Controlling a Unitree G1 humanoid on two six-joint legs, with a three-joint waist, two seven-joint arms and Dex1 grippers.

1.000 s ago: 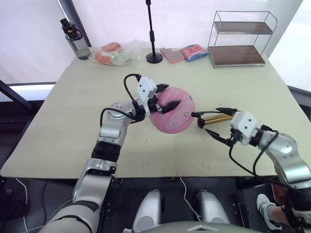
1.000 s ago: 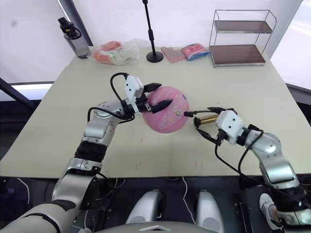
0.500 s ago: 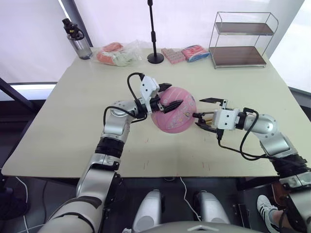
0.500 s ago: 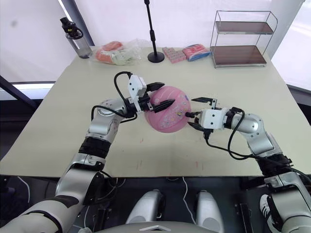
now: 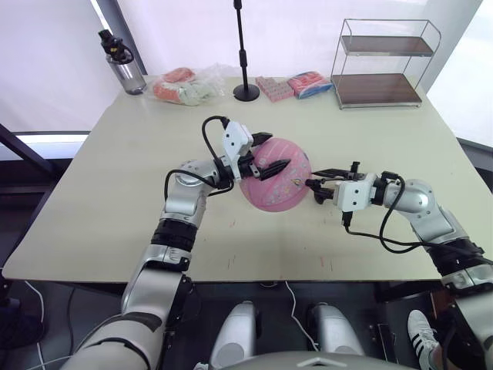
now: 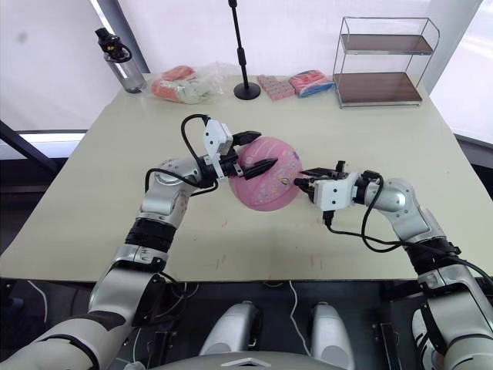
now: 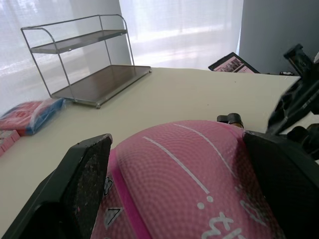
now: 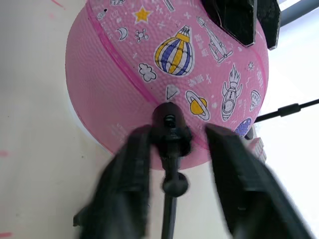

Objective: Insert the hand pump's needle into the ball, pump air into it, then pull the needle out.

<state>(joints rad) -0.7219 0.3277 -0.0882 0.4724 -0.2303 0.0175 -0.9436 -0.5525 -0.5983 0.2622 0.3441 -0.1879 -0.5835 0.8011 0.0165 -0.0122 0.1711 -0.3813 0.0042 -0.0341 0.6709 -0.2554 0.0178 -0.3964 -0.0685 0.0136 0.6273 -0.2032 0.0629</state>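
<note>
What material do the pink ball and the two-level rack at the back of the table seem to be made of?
The ball looks like rubber with a matte, pebbled skin: fine grain, raised seam lines and printed cartoons show close up. The rack seems to be thin, shiny metal wire around two dark brown shelves, perhaps wood or laminate; the look leaves that open.

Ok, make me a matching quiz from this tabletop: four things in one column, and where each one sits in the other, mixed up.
Things:
1. ball
2. water bottle
3. wire shelf
4. black stand

Places:
A. far right of the table
B. between the left gripper's fingers
C. far left corner
D. far edge, near the middle

Pairs: 1-B, 2-C, 3-A, 4-D
</note>
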